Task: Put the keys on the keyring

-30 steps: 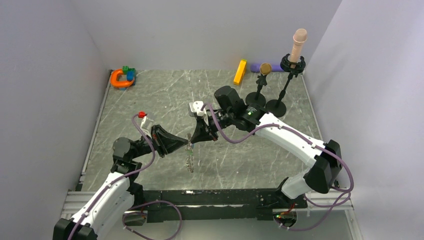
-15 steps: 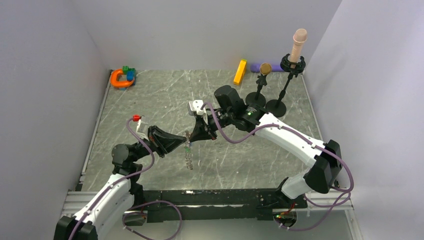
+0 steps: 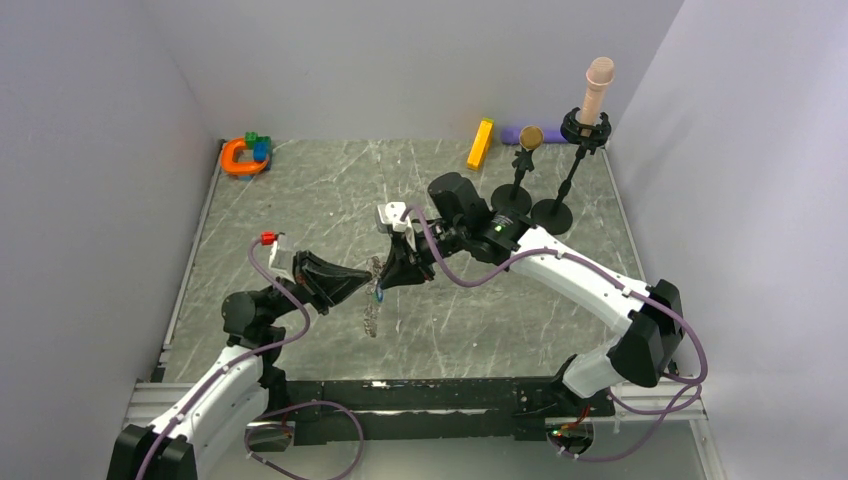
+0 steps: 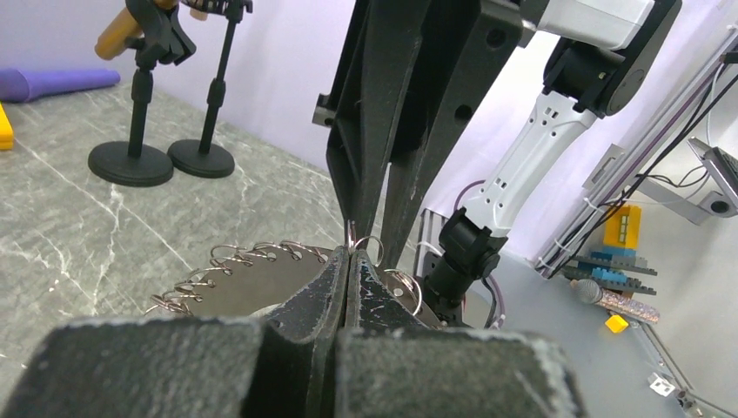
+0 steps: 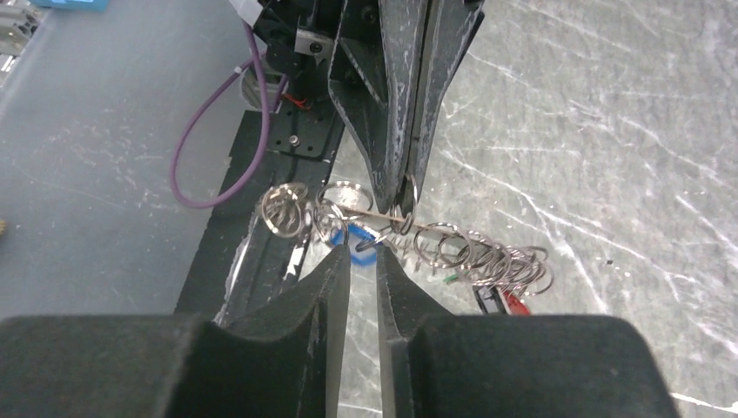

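Note:
The keyring (image 3: 372, 314) hangs on edge above the middle of the table, a flat silvery disc (image 4: 235, 280) rimmed with several small wire loops. My left gripper (image 3: 366, 284) is shut on its upper rim, its fingertips (image 4: 341, 261) pressed together. From the opposite side my right gripper (image 3: 384, 279) meets it, jaws a narrow gap apart (image 5: 363, 254). A blue key (image 5: 365, 246) dangles from the ring just beyond the right fingertips, and I cannot tell whether they touch it. Red (image 5: 515, 301) and green (image 5: 448, 279) keys hang farther along the ring.
An orange horseshoe toy (image 3: 241, 157) with small blocks lies at the back left corner. At the back right are a yellow bar (image 3: 481, 143), a purple object (image 3: 513, 134) and two black microphone stands (image 3: 514, 196) (image 3: 552, 210). Grey walls enclose the table.
The right jaws have parted slightly from shut. The left arm has raised the keyring a little, and the blue key now shows below the two grippers.

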Tool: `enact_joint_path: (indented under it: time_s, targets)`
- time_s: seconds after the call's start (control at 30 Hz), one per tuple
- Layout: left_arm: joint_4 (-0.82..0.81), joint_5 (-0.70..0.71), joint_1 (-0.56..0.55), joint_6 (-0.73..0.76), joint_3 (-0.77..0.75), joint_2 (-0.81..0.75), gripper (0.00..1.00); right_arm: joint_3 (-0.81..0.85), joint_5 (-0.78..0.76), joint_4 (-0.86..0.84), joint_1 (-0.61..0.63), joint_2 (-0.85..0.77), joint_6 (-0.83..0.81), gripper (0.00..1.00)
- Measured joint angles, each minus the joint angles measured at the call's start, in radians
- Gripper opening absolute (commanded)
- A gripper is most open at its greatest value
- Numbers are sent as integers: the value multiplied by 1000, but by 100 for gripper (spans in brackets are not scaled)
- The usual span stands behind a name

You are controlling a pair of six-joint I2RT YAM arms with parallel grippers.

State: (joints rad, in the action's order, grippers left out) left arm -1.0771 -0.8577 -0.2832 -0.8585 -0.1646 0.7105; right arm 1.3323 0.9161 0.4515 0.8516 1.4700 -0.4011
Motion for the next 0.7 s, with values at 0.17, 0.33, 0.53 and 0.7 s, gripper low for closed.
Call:
enact_joint_path:
  time_s: [0.17,0.33,0.53,0.7]
  targets:
    - [-46,8,1,-1,6,0,0,-5,2,22,0,-2,0,29]
    - [-70,17,2,0,21,0,0,-5,2,23,-2,-20,0,33]
    - [-73,10,2,6,31,0,0,-5,6,15,-61,-37,27,40]
    - [-137,-23,2,7,43,21,0,-14,7,-32,-137,-41,88,39]
